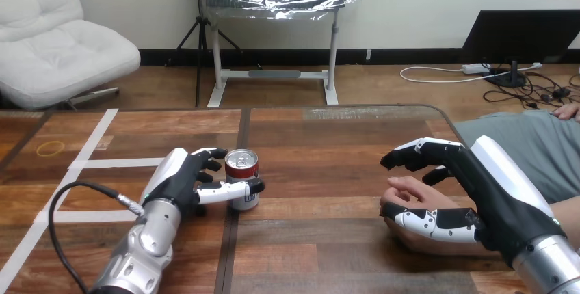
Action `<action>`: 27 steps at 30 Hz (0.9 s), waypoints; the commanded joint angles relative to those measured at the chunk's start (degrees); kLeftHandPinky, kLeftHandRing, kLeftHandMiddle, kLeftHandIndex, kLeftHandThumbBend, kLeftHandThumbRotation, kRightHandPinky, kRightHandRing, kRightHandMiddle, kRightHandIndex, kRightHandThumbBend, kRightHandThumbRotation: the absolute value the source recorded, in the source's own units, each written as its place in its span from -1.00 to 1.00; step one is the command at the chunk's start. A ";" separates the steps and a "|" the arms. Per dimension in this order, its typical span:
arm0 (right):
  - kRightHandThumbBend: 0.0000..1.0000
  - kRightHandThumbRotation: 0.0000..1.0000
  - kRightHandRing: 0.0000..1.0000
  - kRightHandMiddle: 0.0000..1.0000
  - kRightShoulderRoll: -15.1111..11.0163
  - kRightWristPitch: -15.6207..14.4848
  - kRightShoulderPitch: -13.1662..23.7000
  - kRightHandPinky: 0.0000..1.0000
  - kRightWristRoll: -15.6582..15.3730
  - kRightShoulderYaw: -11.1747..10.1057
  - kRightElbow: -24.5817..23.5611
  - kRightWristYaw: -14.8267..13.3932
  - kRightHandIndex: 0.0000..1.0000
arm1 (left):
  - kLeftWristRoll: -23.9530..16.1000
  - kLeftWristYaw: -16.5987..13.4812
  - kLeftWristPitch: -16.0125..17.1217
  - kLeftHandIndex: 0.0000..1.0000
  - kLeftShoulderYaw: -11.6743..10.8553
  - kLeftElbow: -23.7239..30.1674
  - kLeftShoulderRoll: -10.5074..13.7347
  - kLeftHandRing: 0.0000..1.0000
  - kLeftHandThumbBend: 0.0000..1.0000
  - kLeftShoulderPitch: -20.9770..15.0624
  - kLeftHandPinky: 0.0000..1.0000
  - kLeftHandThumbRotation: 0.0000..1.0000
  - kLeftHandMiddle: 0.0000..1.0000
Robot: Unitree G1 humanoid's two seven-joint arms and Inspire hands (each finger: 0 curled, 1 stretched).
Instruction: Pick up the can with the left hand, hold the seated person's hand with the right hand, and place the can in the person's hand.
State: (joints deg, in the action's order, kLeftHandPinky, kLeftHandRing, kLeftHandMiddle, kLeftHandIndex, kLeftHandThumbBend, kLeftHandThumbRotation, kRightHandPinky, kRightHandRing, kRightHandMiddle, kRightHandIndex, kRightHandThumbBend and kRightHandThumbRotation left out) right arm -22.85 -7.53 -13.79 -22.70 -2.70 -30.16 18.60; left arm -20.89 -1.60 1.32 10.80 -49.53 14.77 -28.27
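Observation:
A red and silver can (243, 168) stands upright on the wooden table (321, 143), left of the middle. My left hand (179, 179) is still open around it: the thumb (231, 190) lies across its near side and the fingers (208, 155) curl near its left and far side. The person's hand (407, 191) rests on the table at the right, fingers loosely bent. My right hand (492, 202) reaches over it from the right. Its thumb (429, 220) lies along the near side of the person's hand. Its fingers (418, 150) arch above with a gap between.
White tape lines (89, 164) cross the table's left part, and a small yellow ring (50, 148) lies near the far left. A cable (61, 225) loops from my left forearm. The person's torso (526, 140) sits at the table's right edge.

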 commanded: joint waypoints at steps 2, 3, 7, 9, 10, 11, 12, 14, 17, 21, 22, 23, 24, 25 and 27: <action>0.21 -1.00 0.52 0.51 -0.54 -0.10 2.54 0.36 -0.26 -0.04 -2.82 -0.23 0.34 | -0.02 0.51 0.19 0.72 0.97 2.65 -1.58 0.64 1.00 -2.16 0.46 -0.01 0.69; 0.21 -1.00 0.52 0.51 -0.55 -0.06 2.54 0.36 -0.25 -0.04 -2.79 -0.22 0.34 | 0.02 0.49 0.18 0.72 0.94 2.68 -1.67 0.64 1.00 -2.18 0.46 -0.01 0.70; 0.21 -1.00 0.52 0.51 -0.51 -0.10 2.57 0.35 -0.12 -0.06 -2.80 -0.10 0.34 | -0.08 0.27 0.43 0.74 0.99 2.71 -1.90 0.65 1.00 -2.19 0.46 0.00 0.72; 0.21 -1.00 0.52 0.51 -0.49 -0.29 2.57 0.35 -0.22 -0.03 -2.89 -0.06 0.34 | 0.02 0.19 0.48 0.74 0.88 2.76 -2.05 0.65 1.00 -2.17 0.45 0.00 0.72; 0.21 -1.00 0.52 0.51 -0.48 -0.42 2.56 0.35 -0.31 -0.02 -2.95 -0.04 0.34 | 0.11 0.14 0.48 0.75 0.79 2.80 -2.16 0.65 1.00 -2.16 0.45 0.00 0.73; 0.21 -1.00 0.52 0.51 -0.48 -0.52 2.56 0.35 -0.36 0.00 -2.99 -0.02 0.35 | 0.17 0.11 0.49 0.75 0.73 2.83 -2.23 0.65 1.00 -2.15 0.45 -0.01 0.73; 0.22 -1.00 0.52 0.51 -0.49 -0.56 2.56 0.35 -0.39 0.00 -3.00 -0.01 0.35 | 0.23 -0.02 0.60 0.75 0.67 2.86 -2.35 0.65 1.00 -2.13 0.44 -0.01 0.73; 0.22 -1.00 0.52 0.51 -0.51 -0.57 2.57 0.35 -0.38 0.01 -2.99 -0.01 0.35 | 0.26 -0.16 0.73 0.75 0.62 2.88 -2.47 0.65 1.00 -2.10 0.44 -0.02 0.74; 0.22 -1.00 0.52 0.51 -0.70 -0.14 2.59 0.35 -0.21 -0.08 -2.77 -0.03 0.35 | 0.23 -0.56 1.24 0.75 0.59 2.45 -2.69 0.64 1.00 -2.15 0.43 -0.03 0.74; 0.22 -1.00 0.52 0.51 -0.73 -0.05 2.58 0.35 -0.11 -0.16 -2.71 -0.06 0.35 | 0.13 -0.77 1.02 0.75 0.62 2.70 -2.94 0.64 0.99 -2.14 0.42 -0.04 0.74; 0.22 -1.00 0.51 0.51 -0.74 -0.04 2.58 0.35 -0.09 -0.17 -2.70 -0.06 0.34 | 0.12 -0.79 0.99 0.75 0.62 2.77 -2.97 0.64 0.99 -2.13 0.42 -0.04 0.74; 0.22 -1.00 0.51 0.51 -0.78 -0.06 2.59 0.34 -0.13 -0.18 -2.72 -0.03 0.34 | 0.03 -0.91 0.99 0.75 0.67 2.78 -3.03 0.64 0.98 -2.14 0.42 -0.05 0.74; 0.22 -1.00 0.51 0.51 -0.80 -0.08 2.60 0.34 -0.16 -0.18 -2.73 -0.02 0.34 | -0.03 -1.01 1.00 0.75 0.70 2.76 -3.06 0.64 0.98 -2.15 0.42 -0.05 0.74; 0.22 -1.00 0.51 0.51 -0.81 -0.10 2.63 0.34 -0.19 -0.16 -2.73 -0.01 0.34 | -0.07 -1.07 1.02 0.75 0.71 2.72 -3.07 0.64 0.98 -2.17 0.42 -0.05 0.74; 0.22 -1.00 0.51 0.50 -0.86 -0.02 2.66 0.34 -0.18 -0.19 -2.68 -0.02 0.34 | -0.10 -1.21 0.98 0.75 0.70 2.67 -3.16 0.64 0.97 -2.19 0.42 -0.06 0.74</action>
State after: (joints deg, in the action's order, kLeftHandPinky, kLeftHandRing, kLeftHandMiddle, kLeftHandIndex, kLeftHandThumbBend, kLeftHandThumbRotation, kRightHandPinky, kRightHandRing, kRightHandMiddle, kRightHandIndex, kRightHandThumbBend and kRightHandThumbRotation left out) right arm -22.86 -8.10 -13.79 -22.92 -2.62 -30.17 18.75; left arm -20.88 -2.26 1.40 10.79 -49.14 12.70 -28.26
